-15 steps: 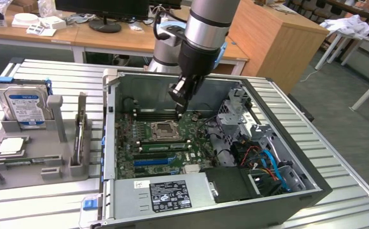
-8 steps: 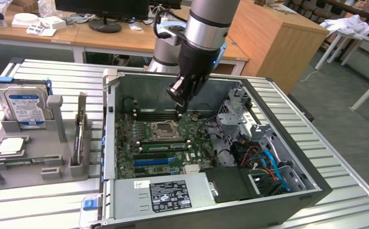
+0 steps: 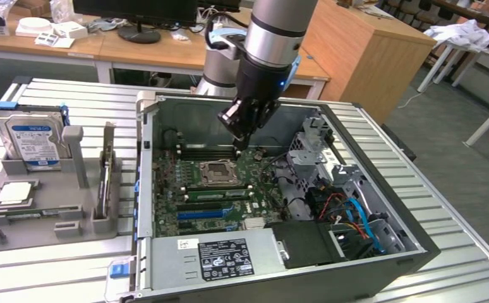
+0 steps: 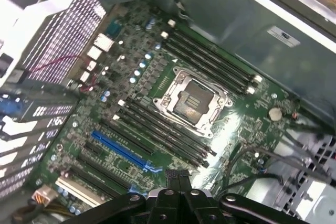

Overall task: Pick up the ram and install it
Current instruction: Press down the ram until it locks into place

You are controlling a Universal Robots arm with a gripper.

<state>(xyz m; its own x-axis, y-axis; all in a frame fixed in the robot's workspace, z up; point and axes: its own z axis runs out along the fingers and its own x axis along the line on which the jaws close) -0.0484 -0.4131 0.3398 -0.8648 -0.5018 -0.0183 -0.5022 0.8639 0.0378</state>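
1. The gripper (image 3: pixel 241 144) hung inside the open computer case (image 3: pixel 396 252), fingers clenched together on nothing, above the motherboard (image 3: pixel 266 170).
2. Its tip sat at about twelve o'clock from the CPU socket (image 3: pixel 220 172).
3. The ram (image 3: pixel 108 165), probably the upright stick, stood in the grey holder (image 3: pixel 38 211), at nine o'clock from the case.

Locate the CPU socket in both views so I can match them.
Exterior view: CPU socket sits mid-motherboard, toward the exterior view's left of centre.
Wrist view: CPU socket is the silver-framed square between the two banks of black memory slots.
Shared landmark: the blue slot, seen in the exterior view and the wrist view.
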